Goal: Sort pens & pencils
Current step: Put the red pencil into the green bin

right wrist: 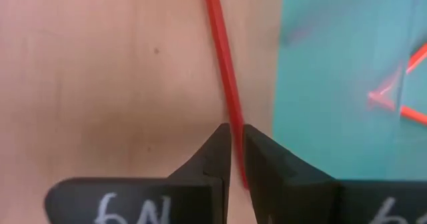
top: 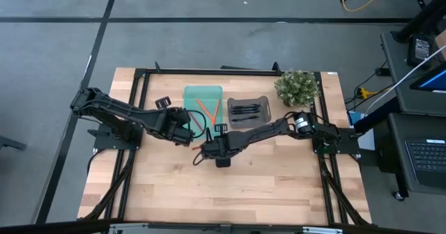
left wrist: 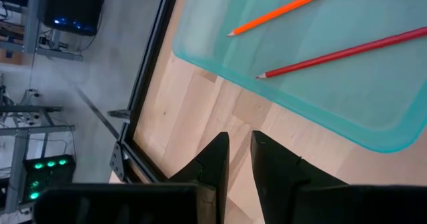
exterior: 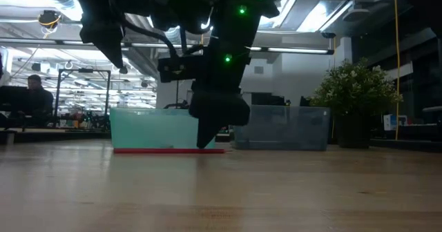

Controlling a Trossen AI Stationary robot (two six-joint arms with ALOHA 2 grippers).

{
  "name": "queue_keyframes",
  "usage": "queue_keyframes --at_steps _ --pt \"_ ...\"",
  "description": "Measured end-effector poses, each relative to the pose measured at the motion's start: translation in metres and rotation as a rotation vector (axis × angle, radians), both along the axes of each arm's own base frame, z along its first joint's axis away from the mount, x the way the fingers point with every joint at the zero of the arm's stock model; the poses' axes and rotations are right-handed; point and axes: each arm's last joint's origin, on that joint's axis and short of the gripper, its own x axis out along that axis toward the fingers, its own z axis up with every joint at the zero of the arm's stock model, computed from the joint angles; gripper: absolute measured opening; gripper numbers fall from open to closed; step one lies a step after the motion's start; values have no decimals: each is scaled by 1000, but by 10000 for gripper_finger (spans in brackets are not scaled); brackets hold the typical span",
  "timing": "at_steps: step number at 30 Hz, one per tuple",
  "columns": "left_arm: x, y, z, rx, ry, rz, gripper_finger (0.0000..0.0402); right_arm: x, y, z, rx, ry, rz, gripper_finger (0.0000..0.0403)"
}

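The right gripper [right wrist: 235, 147] pinches a thin red pencil [right wrist: 223, 71] lying on the wooden table [top: 279, 185] beside the translucent teal tray [top: 202, 93]. The left gripper [left wrist: 240, 159] hangs empty near that tray, fingers almost together.

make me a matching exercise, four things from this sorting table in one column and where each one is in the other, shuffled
Things:
1. orange pencil
2. black pens
3. red pencil
4. potted plant

Places:
A. in the grey bin
B. at the table's far right corner
C. in the teal bin
D. on the bare wood beside the teal bin, between the right gripper's fingers

Pairs: 1-C, 2-A, 3-D, 4-B
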Motion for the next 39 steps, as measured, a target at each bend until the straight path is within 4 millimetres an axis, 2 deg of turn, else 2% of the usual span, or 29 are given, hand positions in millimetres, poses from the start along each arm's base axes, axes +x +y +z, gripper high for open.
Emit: queue_keyframes --at_steps 16,20,24,28,31,34,39 --pt "1 -4 -1 -40 -12 -4 59 -4 12 -2 7 22 17 42" --pt "2 -18 -2 -118 -42 -53 59 -15 21 -3 -6 99 0 42" --pt "4 -40 -2 -176 -116 -110 59 -30 26 1 -128 198 -50 42" --pt "0 -58 -5 -230 -153 -112 59 -37 31 19 -225 231 -99 42" --pt "3 -68 -9 -267 -195 -106 59 -35 39 41 -226 212 -98 42" --pt "14 -79 -19 -342 -212 -123 59 -31 43 71 -244 165 -94 42" --pt "28 -93 -42 -413 -160 -141 59 -32 43 134 -444 7 -108 42"
